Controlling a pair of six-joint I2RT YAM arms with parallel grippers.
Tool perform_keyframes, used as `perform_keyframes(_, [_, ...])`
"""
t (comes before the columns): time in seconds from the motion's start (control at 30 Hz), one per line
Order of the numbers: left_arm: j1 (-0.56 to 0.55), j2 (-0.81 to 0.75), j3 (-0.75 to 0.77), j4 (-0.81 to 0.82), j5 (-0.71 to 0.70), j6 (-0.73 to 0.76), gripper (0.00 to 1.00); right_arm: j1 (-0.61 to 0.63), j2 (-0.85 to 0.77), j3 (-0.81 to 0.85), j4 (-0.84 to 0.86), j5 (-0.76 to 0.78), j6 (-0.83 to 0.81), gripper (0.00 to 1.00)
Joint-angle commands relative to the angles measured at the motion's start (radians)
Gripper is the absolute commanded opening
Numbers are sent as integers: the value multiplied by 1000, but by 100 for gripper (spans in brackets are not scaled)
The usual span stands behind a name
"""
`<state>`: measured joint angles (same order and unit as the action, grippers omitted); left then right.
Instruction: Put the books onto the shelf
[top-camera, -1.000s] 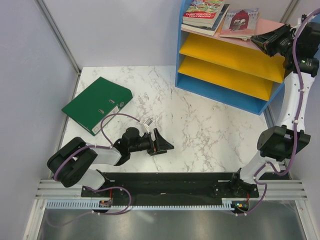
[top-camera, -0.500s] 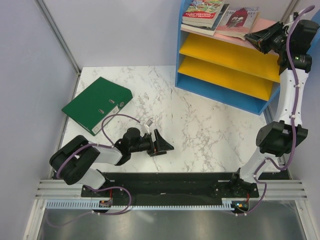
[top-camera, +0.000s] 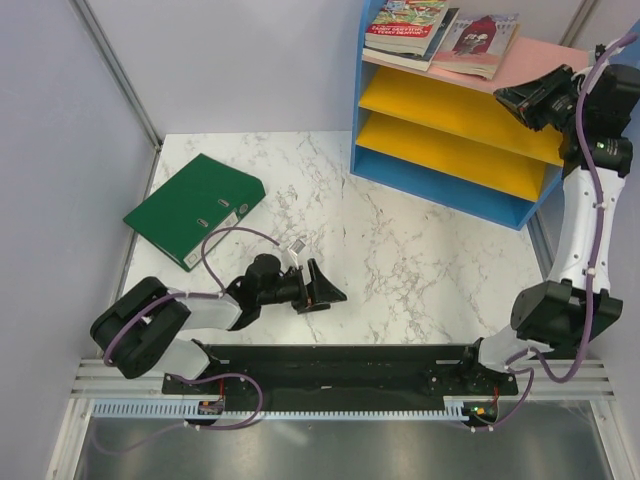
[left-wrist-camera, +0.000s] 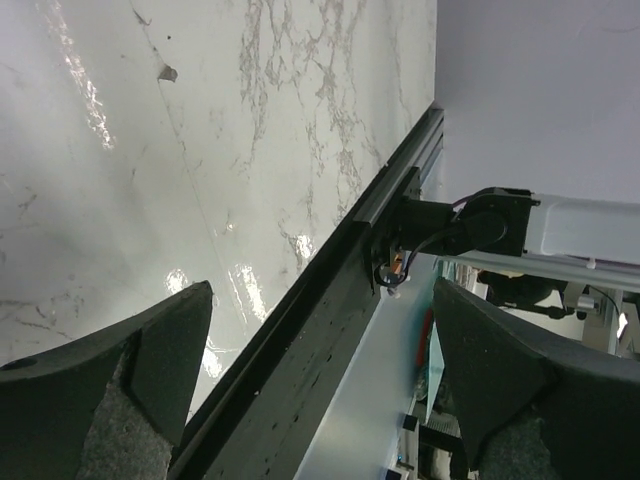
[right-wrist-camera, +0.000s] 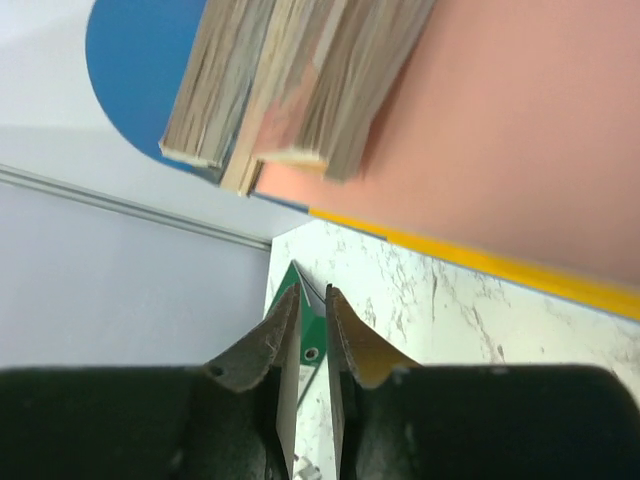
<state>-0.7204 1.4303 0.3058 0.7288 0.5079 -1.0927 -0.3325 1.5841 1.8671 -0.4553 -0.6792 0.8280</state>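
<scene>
The books lie on the pink top board (top-camera: 540, 58) of the shelf (top-camera: 450, 197). A stack topped by a red illustrated book (top-camera: 405, 25) sits on the left, and a pink-red book (top-camera: 480, 42) lies beside it. My right gripper (top-camera: 502, 96) hangs just off the board's right front, clear of the books. Its jaws stand a narrow slit apart with nothing between them. From the right wrist, the books' page edges (right-wrist-camera: 290, 80) lie ahead of the right gripper (right-wrist-camera: 312, 295) on the pink board (right-wrist-camera: 500, 130). My left gripper (top-camera: 325, 290) rests open and empty low over the table, and the left wrist view shows the table's near rail ahead of the left gripper.
A big green lever-arch binder (top-camera: 195, 208) lies flat at the table's left. Two yellow boards (top-camera: 450, 110) sit under the pink one. Grey walls close in on the left and back. The black mounting rail (left-wrist-camera: 330, 290) runs along the near edge.
My right gripper moved up to the pink-red book's edge and has drawn back right and down. The book sits slightly further in. The left arm has not moved.
</scene>
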Motion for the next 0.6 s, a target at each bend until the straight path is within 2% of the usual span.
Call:
perform_keyframes(0.0, [-5, -88, 102, -257, -69, 140, 98, -5, -140, -132, 3, 9, -96, 24])
perform_keyframes(0.03, [-5, -99, 130, -323, -90, 199, 98, -5, -192, -202, -8, 23, -115, 24])
perform_keyframes(0.07, [-5, -116, 191, -483, -112, 230, 99, -5, -217, -238, -25, 32, -136, 25])
perform_keyframes(0.13, [-5, -125, 263, -647, -204, 310, 100, -5, -295, -346, -66, 61, -208, 26])
perform_keyframes(0.17, [-5, -125, 333, -780, -233, 333, 100, -4, -323, -386, -77, 107, -233, 26])
perform_keyframes(0.3, [-5, -116, 475, -1016, -399, 412, 100, -2, -443, -584, -109, 213, -331, 27])
perform_keyframes(0.4, [-4, -110, 542, -1095, -452, 455, 100, 1, -486, -718, -132, 295, -374, 29])
perform_keyframes(0.57, [2, -108, 576, -1158, -503, 471, 100, 16, -524, -874, -174, 418, -457, 43])
